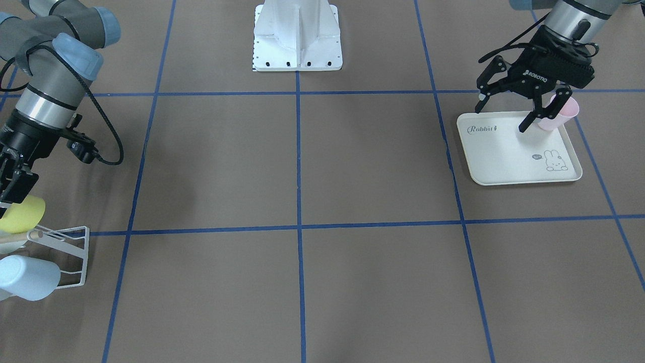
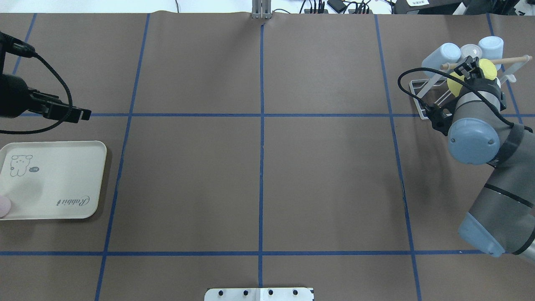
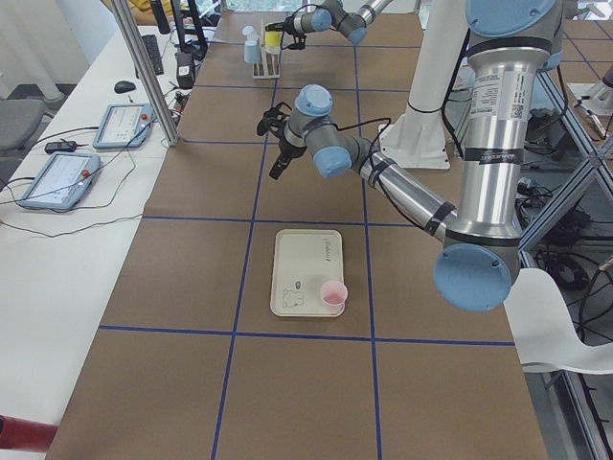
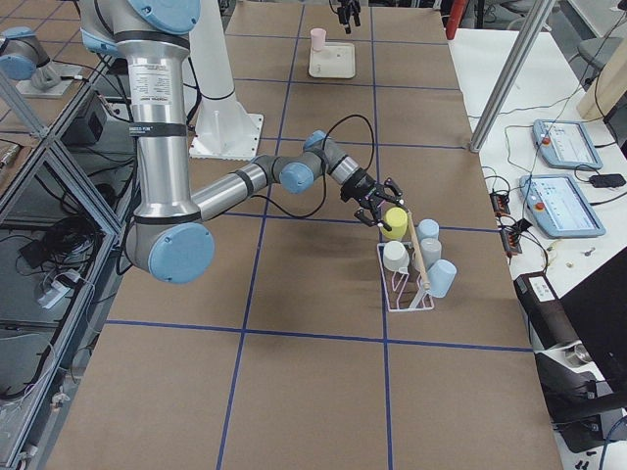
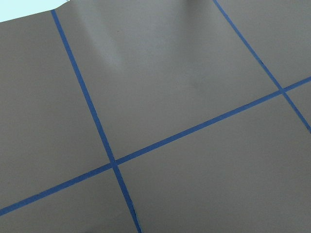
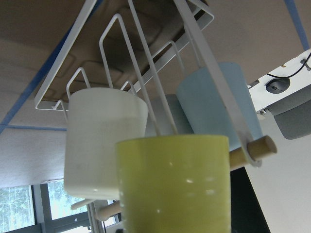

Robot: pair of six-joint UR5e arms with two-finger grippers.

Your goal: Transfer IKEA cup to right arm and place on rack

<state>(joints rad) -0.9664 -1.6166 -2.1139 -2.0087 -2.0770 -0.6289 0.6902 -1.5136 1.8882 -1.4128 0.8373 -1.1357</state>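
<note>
A yellow IKEA cup (image 1: 24,214) lies on its side beside the end of the wooden dowel (image 2: 510,59) of the white wire rack (image 1: 75,252). My right gripper (image 1: 17,196) reaches over it and looks shut on it. In the right wrist view the yellow cup (image 6: 175,184) fills the lower middle, with the rack's wires (image 6: 100,58) behind it. A pink cup (image 1: 562,113) stands on the cream rabbit tray (image 1: 504,156). My left gripper (image 1: 501,118) hangs open and holds nothing, high above the table beside that tray.
Light blue cups (image 2: 441,56) (image 2: 491,46) and a whitish one (image 2: 470,51) hang on the rack's far side. The robot's white base (image 1: 297,45) stands at the table's middle edge. Blue tape lines (image 5: 114,165) grid the brown table.
</note>
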